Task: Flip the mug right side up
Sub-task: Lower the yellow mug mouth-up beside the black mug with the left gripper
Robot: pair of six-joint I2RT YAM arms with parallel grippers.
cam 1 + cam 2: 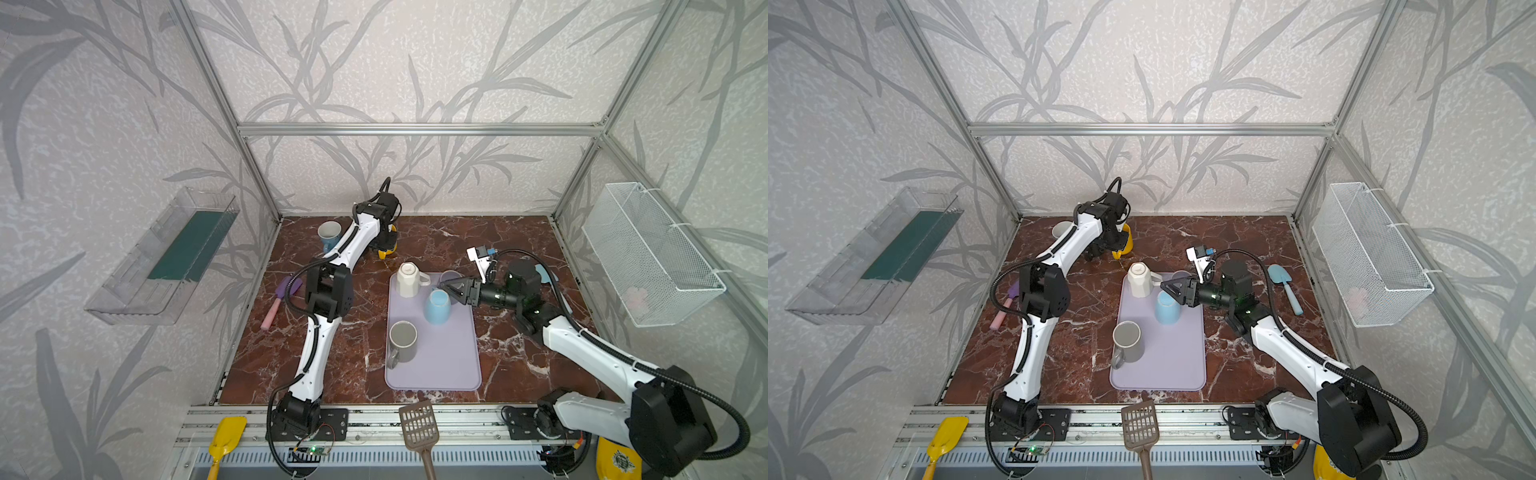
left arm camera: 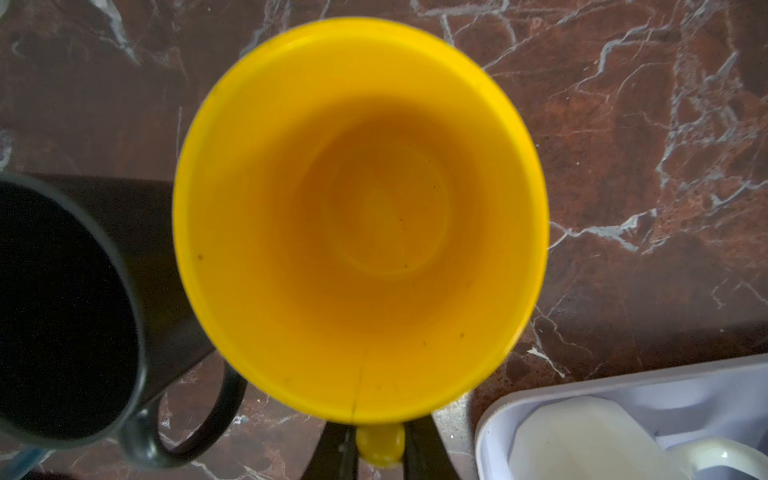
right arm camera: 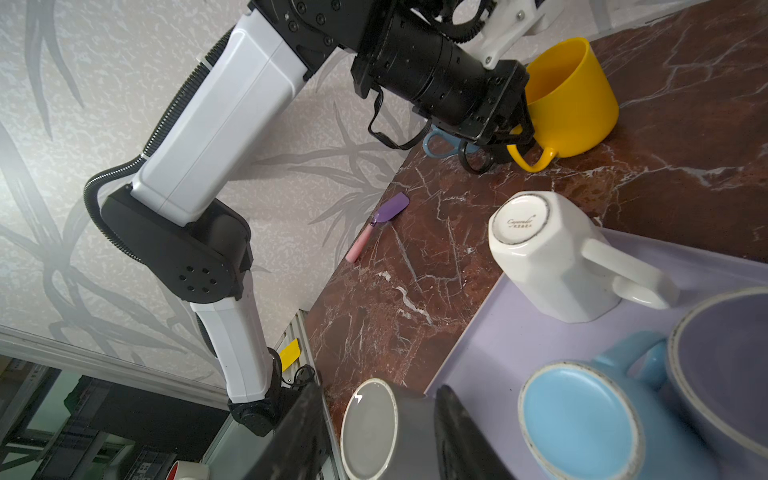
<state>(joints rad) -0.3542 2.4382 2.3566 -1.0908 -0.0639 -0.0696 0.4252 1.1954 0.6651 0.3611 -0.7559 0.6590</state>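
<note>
I am watching the left gripper (image 3: 515, 141) clamping its fingers (image 2: 336, 453) shut on the handle of the yellow mug (image 2: 361, 208). The handle is sitting pinched between them. The mug's body is standing just past the fingertips, mouth up, and its base appears to be resting on the marble tabletop (image 1: 519, 249). A dark mug (image 2: 62, 311) is standing mouth up just beside the yellow one, off to one side of those fingers. I cannot tell whether the two are touching.

The right gripper (image 1: 444, 285) is hovering level over the lilac mat (image 1: 449, 365). Its fingers (image 3: 461, 436) are standing apart and gripping nothing. A light blue mug (image 1: 437, 306) is sitting base up on the mat, just beside and below these fingers, and I am seeing no contact. A white mug (image 1: 409, 280), also base up, is standing on the mat just ahead of the fingertips, with its handle pointing back toward them. A grey mug (image 1: 402, 340) is standing mouth up on the same mat, well off to the side of the fingers.
</note>
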